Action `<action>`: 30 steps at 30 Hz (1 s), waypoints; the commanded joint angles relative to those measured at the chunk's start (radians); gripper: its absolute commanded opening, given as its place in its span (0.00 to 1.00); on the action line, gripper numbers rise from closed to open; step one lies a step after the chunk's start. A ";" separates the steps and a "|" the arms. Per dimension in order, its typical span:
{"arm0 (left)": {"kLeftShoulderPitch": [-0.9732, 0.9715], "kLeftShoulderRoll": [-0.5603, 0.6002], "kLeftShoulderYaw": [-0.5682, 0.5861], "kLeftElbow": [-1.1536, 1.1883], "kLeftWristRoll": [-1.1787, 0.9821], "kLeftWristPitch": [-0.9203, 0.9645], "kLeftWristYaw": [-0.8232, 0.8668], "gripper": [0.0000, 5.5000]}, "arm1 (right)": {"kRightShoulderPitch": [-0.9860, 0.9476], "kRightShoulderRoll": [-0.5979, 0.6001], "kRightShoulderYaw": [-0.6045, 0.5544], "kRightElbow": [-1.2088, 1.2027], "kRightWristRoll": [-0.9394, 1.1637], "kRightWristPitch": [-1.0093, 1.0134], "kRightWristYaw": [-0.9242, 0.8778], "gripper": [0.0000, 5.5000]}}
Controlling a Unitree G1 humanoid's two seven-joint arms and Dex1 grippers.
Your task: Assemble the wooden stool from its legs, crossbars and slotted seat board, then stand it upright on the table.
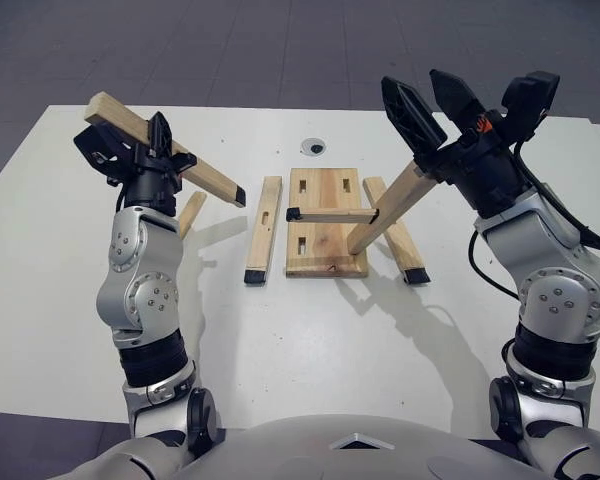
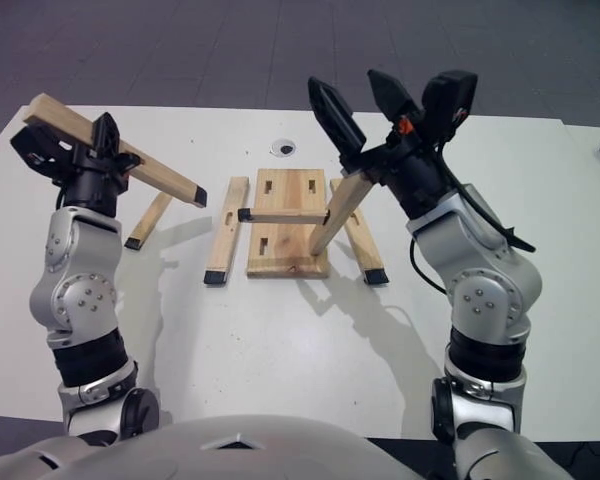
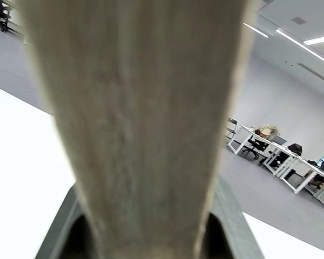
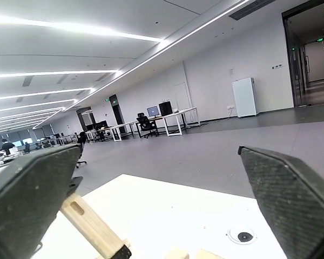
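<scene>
Leg (image 1: pixel 212 178), pale square-cut wood with black tip, in left pincer (image 1: pixel 143 150).

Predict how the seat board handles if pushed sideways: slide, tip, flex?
Seat board lies flat on the table, so it should slide, not tip. It looks like solid wood, so it is probably stiff and fairly heavy. A loose leg lies close on its left and another on its right, so a sideways push would likely shove one along.

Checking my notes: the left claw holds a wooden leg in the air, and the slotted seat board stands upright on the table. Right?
No: the left eye view shows the slotted seat board lying flat on the table, not upright. The left claw does hold a wooden leg in the air.
</scene>
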 commanded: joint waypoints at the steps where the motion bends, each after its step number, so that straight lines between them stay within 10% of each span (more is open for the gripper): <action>1: -0.004 -0.009 -0.012 0.009 0.019 -0.005 -0.009 0.19 | -0.039 -0.005 -0.066 0.008 0.028 -0.040 0.049 0.98; 7: 0.010 -0.011 -0.018 -0.025 -0.005 0.024 -0.031 0.19 | -0.208 0.001 -0.206 0.034 0.147 -0.114 -0.024 0.98; 14: 0.035 -0.003 -0.075 -0.187 -0.106 0.184 -0.027 0.19 | -0.050 -0.144 -0.090 0.198 -0.389 -0.116 -0.175 0.98; 22: 0.174 0.034 -0.099 -0.316 -0.183 0.260 -0.075 0.19 | 0.398 -0.364 -0.212 0.132 -0.381 -0.162 0.373 0.98; 30: 0.166 -0.041 -0.140 -0.287 -0.157 0.230 -0.025 0.19 | 0.441 -0.342 0.088 0.187 -0.594 -0.277 0.529 0.98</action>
